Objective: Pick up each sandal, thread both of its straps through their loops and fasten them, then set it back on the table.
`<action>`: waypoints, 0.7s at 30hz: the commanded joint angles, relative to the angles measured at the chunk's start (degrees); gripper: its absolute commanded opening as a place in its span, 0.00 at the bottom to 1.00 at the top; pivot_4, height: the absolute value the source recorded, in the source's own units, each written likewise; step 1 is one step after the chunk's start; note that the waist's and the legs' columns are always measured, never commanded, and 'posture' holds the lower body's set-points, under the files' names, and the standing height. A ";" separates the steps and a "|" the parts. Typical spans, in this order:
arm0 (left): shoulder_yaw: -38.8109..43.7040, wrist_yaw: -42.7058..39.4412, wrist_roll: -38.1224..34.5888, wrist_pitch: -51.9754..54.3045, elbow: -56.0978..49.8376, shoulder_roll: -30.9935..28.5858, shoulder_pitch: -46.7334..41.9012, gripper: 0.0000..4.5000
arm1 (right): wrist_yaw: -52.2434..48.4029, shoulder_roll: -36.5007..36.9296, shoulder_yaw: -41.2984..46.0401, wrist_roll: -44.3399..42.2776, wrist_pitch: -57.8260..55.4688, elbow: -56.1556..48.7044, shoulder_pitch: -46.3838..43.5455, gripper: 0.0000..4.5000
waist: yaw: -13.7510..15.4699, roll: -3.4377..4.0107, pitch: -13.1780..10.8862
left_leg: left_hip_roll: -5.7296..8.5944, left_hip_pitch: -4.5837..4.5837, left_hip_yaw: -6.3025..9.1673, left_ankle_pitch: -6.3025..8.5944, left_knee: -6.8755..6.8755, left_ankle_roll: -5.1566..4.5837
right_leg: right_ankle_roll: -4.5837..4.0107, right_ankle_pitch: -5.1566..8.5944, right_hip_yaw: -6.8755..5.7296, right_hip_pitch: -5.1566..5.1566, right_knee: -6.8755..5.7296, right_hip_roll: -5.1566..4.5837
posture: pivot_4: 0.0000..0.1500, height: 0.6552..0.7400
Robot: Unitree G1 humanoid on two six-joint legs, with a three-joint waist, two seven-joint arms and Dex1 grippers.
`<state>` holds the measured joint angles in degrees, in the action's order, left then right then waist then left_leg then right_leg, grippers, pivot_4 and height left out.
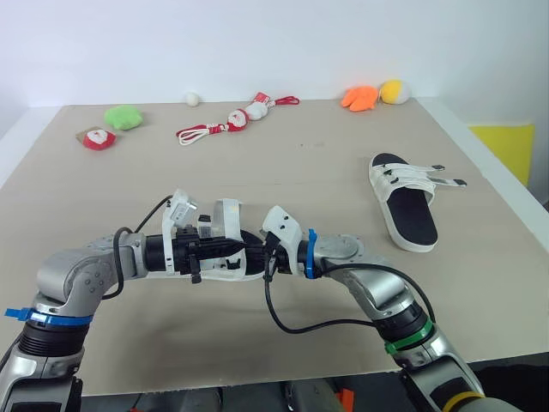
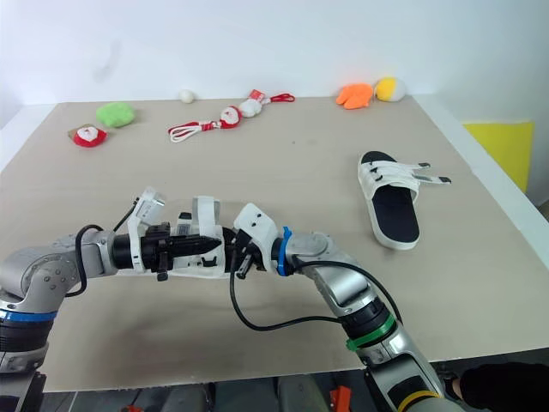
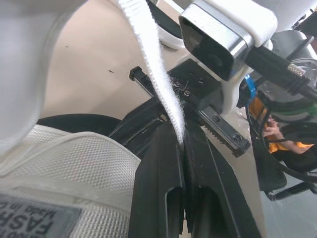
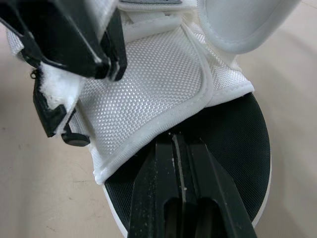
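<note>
The left jaws are clenched on a white strap [image 3: 148, 59], its end pinched between the black fingers [image 3: 158, 163]. The right jaws are closed on the held sandal [image 4: 158, 79], gripping the edge of its mesh upper where that meets the black footbed. The two arms meet tip to tip around the middle of the bench [image 1: 300, 172], slightly left of centre, with the sandal carried between them just above the surface. Its long axis runs nine to three, across the robot. The right jaws steady the sandal from the three o'clock side and the left jaws work from nine, so the left arm is the one placed to feed the strap. I judge that the coming move turns on that strap's free end lying just at the left fingertips and on which way its loop sits from there; the loop itself I cannot make out. Further out, at about two o'clock from the jaws and well apart, the second sandal [image 1: 410, 215] lies flat, long axis roughly eleven to five, nearer the right arm, with its two straps [image 1: 420, 176] trailing loose toward three. Along the far edge sit a green plush [image 1: 123, 117] at eleven, red-and-white corded toys [image 1: 236, 118] near twelve, and orange [image 1: 359, 97] and yellow [image 1: 394, 91] plush at one.
</note>
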<state>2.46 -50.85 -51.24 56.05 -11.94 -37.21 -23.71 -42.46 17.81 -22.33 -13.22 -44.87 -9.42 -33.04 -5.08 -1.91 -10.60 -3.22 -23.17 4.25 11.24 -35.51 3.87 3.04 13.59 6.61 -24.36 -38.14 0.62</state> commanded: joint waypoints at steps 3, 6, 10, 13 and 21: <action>1.64 0.66 1.39 -2.03 1.51 0.56 -1.94 0.01 | -0.13 0.38 -0.43 0.04 -0.74 -0.53 0.34 0.00 | 0.07 0.00 0.00 | 0.00 0.01 0.00 0.00 -0.01 0.00 | 0.00 0.00 0.00 0.00 0.00 0.00 | 1.00 1.00; 1.46 0.01 2.33 -2.73 2.87 0.10 -2.05 0.01 | -0.09 0.29 -0.51 0.03 -0.77 -0.54 0.32 0.00 | 0.07 0.00 0.00 | 0.00 0.02 0.00 -0.01 -0.01 -0.01 | 0.00 -0.01 0.00 0.00 0.00 0.00 | 1.00 1.00; 1.68 -0.73 2.35 -2.64 3.75 -0.17 -2.03 0.01 | -0.09 0.22 -0.48 -0.02 -0.84 -0.56 0.23 0.00 | 0.07 0.00 0.00 | 0.00 0.02 0.00 -0.01 -0.01 -0.01 | 0.00 -0.01 0.00 0.00 0.00 0.00 | 1.00 1.00; 1.83 -1.15 2.34 -2.55 4.41 -0.13 -1.86 0.01 | -0.10 0.20 -0.51 0.00 -0.79 -0.52 0.18 0.00 | 0.08 0.00 0.00 | 0.00 0.02 0.00 -0.01 -0.01 -0.01 | 0.00 -0.01 0.00 0.00 0.00 0.00 | 1.00 1.00; -1.33 -7.04 2.83 -1.84 2.17 -3.74 0.98 0.01 | -0.15 0.15 -0.52 0.12 -0.67 -0.20 -0.03 0.00 | 0.06 0.00 0.00 | 0.00 0.02 0.00 0.00 0.02 -0.01 | -0.06 0.03 0.00 0.00 0.00 0.00 | 1.00 1.00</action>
<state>1.98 -56.54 -48.97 53.86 -8.23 -39.67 -23.59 -42.54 17.71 -22.40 -13.27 -44.92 -9.44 -33.05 -5.02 -1.91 -10.60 -3.22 -23.15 4.25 11.24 -35.48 3.86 2.96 13.63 6.61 -24.37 -38.14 0.62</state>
